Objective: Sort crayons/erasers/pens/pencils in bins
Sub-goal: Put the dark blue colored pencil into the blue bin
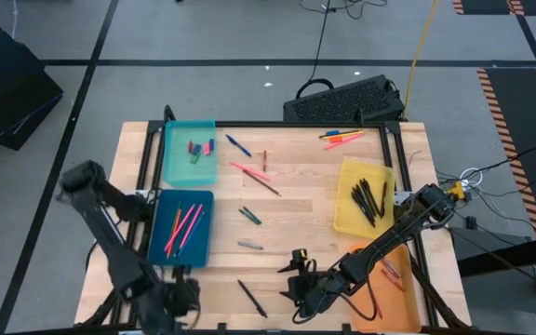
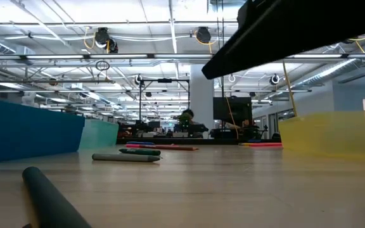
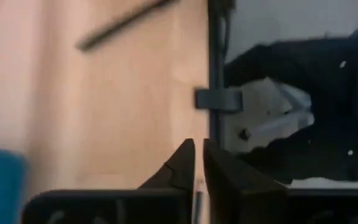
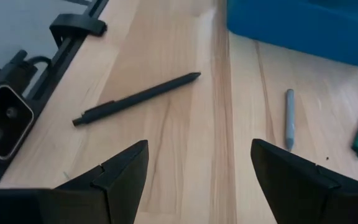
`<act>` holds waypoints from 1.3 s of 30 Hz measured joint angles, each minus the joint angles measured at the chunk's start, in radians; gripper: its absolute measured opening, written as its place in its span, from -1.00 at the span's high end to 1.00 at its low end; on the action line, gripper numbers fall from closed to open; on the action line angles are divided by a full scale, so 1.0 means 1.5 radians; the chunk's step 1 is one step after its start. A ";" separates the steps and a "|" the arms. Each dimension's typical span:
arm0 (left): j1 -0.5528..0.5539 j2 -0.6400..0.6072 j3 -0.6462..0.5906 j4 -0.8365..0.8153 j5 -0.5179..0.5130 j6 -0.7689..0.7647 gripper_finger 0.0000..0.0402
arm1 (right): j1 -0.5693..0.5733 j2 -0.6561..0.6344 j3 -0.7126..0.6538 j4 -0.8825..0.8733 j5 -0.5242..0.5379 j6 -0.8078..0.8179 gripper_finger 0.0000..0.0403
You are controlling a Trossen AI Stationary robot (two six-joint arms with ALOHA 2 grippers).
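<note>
R gripper (image 1: pixel 291 279) part open, empty, near black pen (image 4: pixel 135 98). Next: line jaws over it, drop, pinch. L gripper (image 3: pixel 197 165) nearly closed, empty, moving at front edge

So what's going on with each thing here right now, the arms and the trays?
right gripper: open, empty, low over the table's front near a black pen
left gripper: shut, empty, at the table's front left edge
teal bin: holds a few erasers
dark blue bin: holds long pink and orange sticks
yellow bin: holds black pens
orange bin: partly hidden by the right arm
</note>
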 joint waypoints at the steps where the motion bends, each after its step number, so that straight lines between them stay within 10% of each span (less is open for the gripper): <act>1: -0.007 0.033 0.022 0.000 0.010 -0.006 0.88 | 0.000 0.000 0.000 0.001 0.000 0.001 -0.36; 11: -0.092 0.247 0.228 -0.169 0.053 -0.143 0.87 | 0.010 0.000 0.000 0.013 0.001 0.006 -0.36; 25: -0.107 0.263 0.106 -0.110 0.144 -0.196 0.43 | 0.009 0.000 0.000 0.038 0.000 0.013 -0.36; 39: -0.092 0.256 0.037 -0.064 0.089 -0.125 0.93 | 0.009 0.000 0.000 0.041 -0.002 -0.010 -0.36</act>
